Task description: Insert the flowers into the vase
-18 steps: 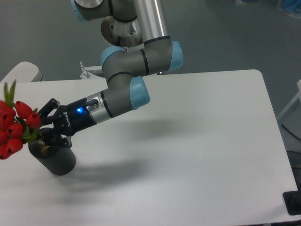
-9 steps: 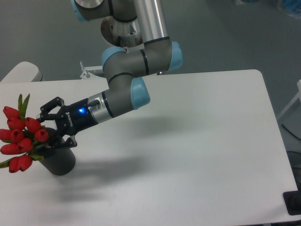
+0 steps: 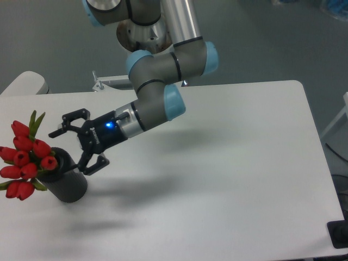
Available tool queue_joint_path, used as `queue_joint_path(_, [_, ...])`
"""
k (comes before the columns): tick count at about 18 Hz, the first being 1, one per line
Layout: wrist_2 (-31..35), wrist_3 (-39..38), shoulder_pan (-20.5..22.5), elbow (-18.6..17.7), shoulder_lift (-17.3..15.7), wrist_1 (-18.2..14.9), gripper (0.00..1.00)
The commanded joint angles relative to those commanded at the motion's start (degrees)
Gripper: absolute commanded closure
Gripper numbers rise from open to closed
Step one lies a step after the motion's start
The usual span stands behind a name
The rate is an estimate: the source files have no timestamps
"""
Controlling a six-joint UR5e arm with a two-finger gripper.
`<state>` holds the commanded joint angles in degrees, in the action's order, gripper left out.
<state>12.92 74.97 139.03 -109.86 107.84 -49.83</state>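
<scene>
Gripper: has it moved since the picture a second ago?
Yes. The gripper, open, has pulled back rightward from the vase, leaving the flowers in its mouth; earlier its fingers were at the rim.

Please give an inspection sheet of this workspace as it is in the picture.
Surface: white table, bare apart from the vase.
Job's things: flowers sit in the dark grey vase, heads leaning left over its rim.
Clutter: nothing seen.
Hand: hand open, empty, beside the vase's mouth, clear of the flowers.
Cables: black cables off the table's right edge.
Surroundings: grey floor; metal bracket at the table's far edge; dark object at lower right.
</scene>
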Motion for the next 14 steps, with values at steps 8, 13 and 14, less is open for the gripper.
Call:
queue_joint_path(8, [3.23,-1.93,7.47,3.42,0.44,-0.35,0.00])
queue_joint_path(13, [13.16,-2.11,12.22,6.94,1.31,-0.44,0.00])
queue_joint_path(14, [15.10,-2.11,12.75,7.64,1.40,-0.44,0.00])
